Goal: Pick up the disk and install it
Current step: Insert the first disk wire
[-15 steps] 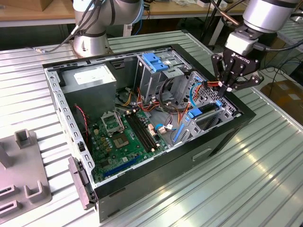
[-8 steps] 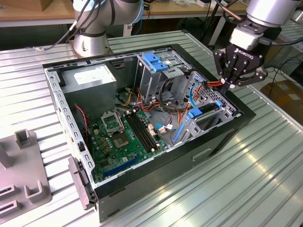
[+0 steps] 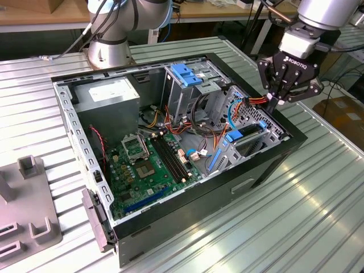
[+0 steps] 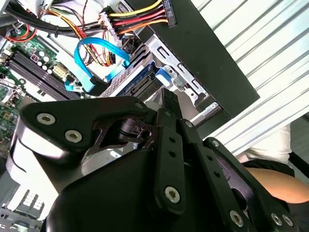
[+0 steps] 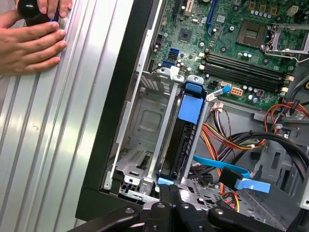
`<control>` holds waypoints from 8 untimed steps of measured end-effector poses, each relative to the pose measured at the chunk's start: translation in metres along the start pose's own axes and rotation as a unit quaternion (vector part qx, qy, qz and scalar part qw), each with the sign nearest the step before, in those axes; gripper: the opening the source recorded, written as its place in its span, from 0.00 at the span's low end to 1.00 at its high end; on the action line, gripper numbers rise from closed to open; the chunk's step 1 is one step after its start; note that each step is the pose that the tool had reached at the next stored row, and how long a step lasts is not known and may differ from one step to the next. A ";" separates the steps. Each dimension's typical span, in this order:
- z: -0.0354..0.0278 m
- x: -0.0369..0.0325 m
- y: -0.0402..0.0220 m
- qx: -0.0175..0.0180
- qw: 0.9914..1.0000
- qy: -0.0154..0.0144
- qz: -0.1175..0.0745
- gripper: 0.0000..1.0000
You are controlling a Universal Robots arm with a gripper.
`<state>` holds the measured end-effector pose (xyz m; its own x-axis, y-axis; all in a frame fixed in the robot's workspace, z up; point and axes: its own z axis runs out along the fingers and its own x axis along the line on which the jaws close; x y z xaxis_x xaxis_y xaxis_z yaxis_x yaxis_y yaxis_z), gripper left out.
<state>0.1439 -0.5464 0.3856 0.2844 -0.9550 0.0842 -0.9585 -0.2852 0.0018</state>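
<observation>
Table [image 3: 318, 216]: ribbed metal, carrying the computer case.
Computer case [image 3: 187, 215]: lying open, motherboard [image 3: 145, 165] facing up.
Drive cage [image 5: 145, 121]: sitting against the case wall at the exterior view's right.
Gripper [image 3: 273, 106]: hanging over the drive cage, jaws pressing together, gripping nothing.
Disk [image 5: 185, 140]: standing on edge inside the drive cage, just beside the fingertips.

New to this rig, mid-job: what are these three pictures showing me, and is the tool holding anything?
One picture looks from off the arm at an open computer case on a ribbed metal table. The other two come from cameras riding near the arm's wrist. The tool hangs over the drive cage, shut, with nothing visible in its grip. The disk, in its blue carrier, sits in that cage just below the tool. A person's hand rests on the table beside the case.
</observation>
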 end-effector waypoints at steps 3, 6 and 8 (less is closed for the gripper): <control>0.0001 0.0002 -0.0004 0.003 0.999 0.000 -0.033 0.11; 0.0001 0.0001 -0.0004 0.006 0.998 0.000 -0.066 0.11; 0.0003 0.0002 -0.0005 0.007 0.996 0.000 -0.084 0.11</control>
<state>0.1445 -0.5465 0.3853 0.4406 -0.8938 0.0841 -0.8970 -0.4420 0.0018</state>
